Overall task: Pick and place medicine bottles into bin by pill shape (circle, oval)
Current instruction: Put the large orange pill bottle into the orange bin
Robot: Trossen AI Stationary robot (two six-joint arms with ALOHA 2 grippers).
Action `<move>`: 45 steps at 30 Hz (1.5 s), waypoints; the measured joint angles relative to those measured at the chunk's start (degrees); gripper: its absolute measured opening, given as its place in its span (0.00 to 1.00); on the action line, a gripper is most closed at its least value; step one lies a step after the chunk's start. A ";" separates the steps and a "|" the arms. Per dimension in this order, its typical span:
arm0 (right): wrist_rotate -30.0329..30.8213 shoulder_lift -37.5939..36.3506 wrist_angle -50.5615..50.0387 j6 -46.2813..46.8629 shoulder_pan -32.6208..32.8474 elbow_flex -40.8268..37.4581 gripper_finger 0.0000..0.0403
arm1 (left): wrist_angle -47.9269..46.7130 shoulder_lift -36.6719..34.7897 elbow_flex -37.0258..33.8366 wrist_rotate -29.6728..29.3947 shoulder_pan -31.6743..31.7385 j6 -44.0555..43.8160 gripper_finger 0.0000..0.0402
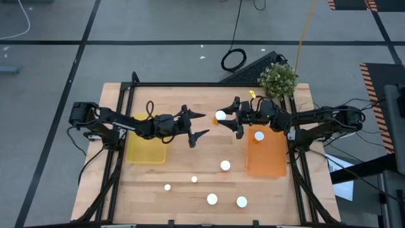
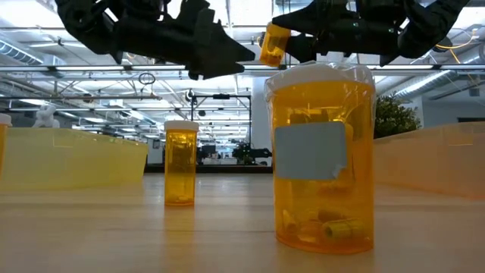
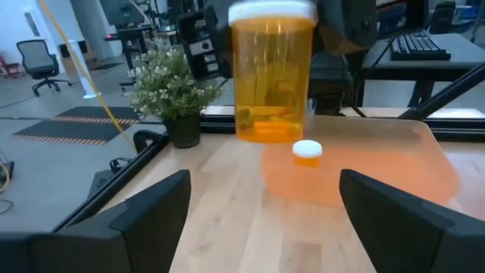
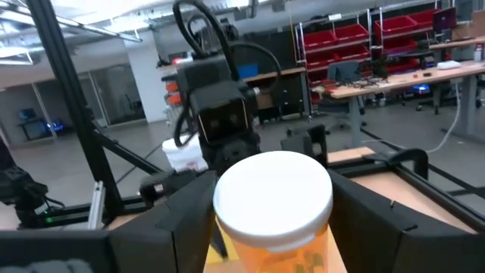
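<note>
Right gripper (image 1: 228, 118) clamped on bottle (image 1: 221, 116), up over mid-table beside orange tray (image 1: 269, 161). Left gripper (image 1: 201, 125) spread wide, facing it, empty.

The pills inside the medicine bottle (image 4: 274, 203) clamped in the right gripper (image 1: 229, 118) cannot be told as round or oval: in the right wrist view the white cap faces the camera and the bottle's body runs off the picture's edge between the two fingers. In the left wrist view that bottle (image 3: 272, 72), ahead of the spread left gripper (image 3: 265, 208), shows only a blurred layer at its bottom. The orange tray (image 1: 266, 155) below the right gripper holds one bottle (image 1: 259, 136), seen from above as a cap only. The five bottles standing nearer the table's front edge, such as one (image 1: 225, 165), are likewise too small to read. In the low view both arms are cut off at the top.
</note>
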 joint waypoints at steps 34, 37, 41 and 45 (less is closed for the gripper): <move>0.01 0.02 0.84 1.40 1.55 0.01 0.55 | 3.23 7.88 7.47 0.46 -0.21 1.40 0.85; 0.00 0.02 0.08 1.40 1.55 0.00 0.55 | 3.38 7.88 7.47 0.46 -0.11 1.36 0.85; 0.00 0.02 0.05 1.40 1.59 0.00 0.55 | 4.31 7.88 7.47 0.46 -0.10 1.27 0.85; 0.00 0.02 0.04 1.26 2.23 0.00 0.55 | 4.29 7.88 7.47 0.46 -0.04 1.14 0.82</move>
